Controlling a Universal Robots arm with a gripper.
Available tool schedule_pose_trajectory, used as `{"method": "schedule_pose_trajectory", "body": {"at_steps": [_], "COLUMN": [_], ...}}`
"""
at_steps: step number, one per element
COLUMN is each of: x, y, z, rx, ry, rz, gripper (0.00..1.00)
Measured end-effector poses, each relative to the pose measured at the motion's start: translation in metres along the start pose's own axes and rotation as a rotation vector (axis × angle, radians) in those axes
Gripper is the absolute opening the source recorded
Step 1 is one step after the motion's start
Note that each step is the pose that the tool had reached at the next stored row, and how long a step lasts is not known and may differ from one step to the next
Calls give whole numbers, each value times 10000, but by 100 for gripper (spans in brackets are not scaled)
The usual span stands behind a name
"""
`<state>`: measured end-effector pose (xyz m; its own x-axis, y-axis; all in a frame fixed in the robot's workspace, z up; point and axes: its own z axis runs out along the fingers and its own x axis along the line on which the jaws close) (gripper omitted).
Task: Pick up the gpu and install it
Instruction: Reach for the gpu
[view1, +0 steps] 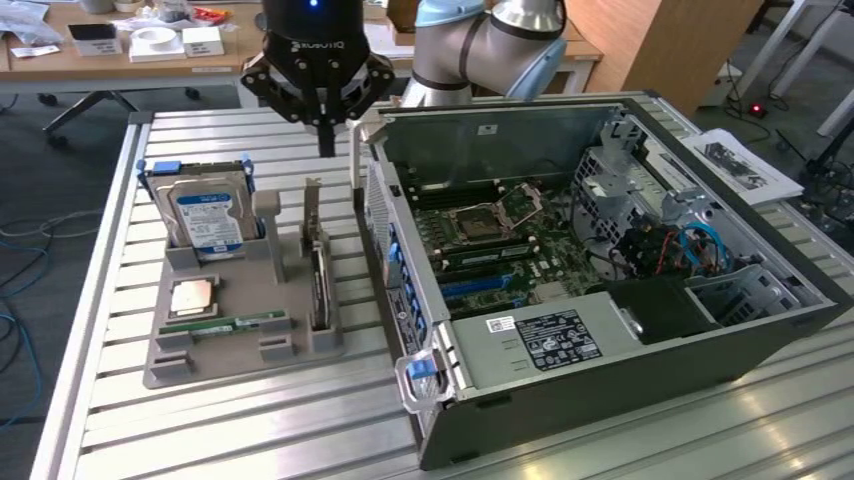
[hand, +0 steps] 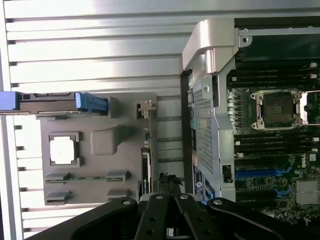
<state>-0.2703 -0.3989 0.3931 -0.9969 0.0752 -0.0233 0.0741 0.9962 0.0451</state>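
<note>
The gpu (view1: 318, 272) is a thin dark card standing on edge in a slot of the grey holder tray (view1: 214, 368), its metal bracket at the far end. In the wrist view the gpu (hand: 145, 165) appears edge-on along the tray's side nearest the computer case. My gripper (view1: 326, 148) hangs above the slatted table, just beyond the card's far end and beside the case's back corner. Its fingers are shut together with nothing between them. The gripper (hand: 168, 192) in the wrist view has its black linkages converging over the card's end.
The open computer case (view1: 747, 330) lies on the exterior view's right, with its motherboard (view1: 501, 245) exposed. The tray also holds an upright hard drive (view1: 207, 215), a processor (view1: 194, 297) and a green memory stick (view1: 220, 325). A desk with boxes stands behind.
</note>
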Motion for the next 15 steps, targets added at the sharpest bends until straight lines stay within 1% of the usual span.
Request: {"method": "schedule_pose_trajectory", "body": {"at_steps": [7,15], "x": [127,143], "y": [-9,-11], "z": [-3,-3], "rx": [0,0], "ry": [0,0], "rz": [1,1], "gripper": [11,11]}}
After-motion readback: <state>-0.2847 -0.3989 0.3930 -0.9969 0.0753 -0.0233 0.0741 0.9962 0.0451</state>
